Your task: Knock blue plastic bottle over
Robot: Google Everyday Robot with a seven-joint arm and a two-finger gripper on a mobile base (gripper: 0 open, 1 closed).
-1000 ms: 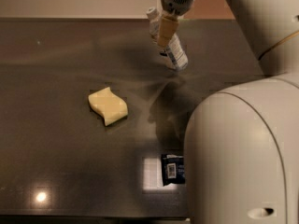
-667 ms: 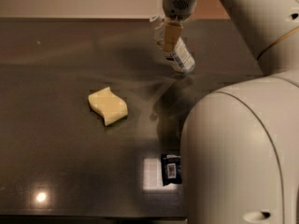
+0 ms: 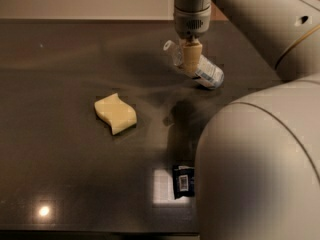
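We see the blue plastic bottle (image 3: 209,74) at the far side of the dark table (image 3: 60,174), leaning strongly, with its white cap up to the left and its base low to the right. The gripper (image 3: 191,64) is directly in front of its middle, and we cannot tell if it is clenched or released. A yellow sponge (image 3: 115,113) lies well apart to the left.

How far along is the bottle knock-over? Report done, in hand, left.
Done: the blue plastic bottle is tipped well off upright, white cap pointing up-left. In hand: the gripper sits at its middle, at the far side of the table. Left: I cannot tell whether it lies flat; probably a last push, then pull away.
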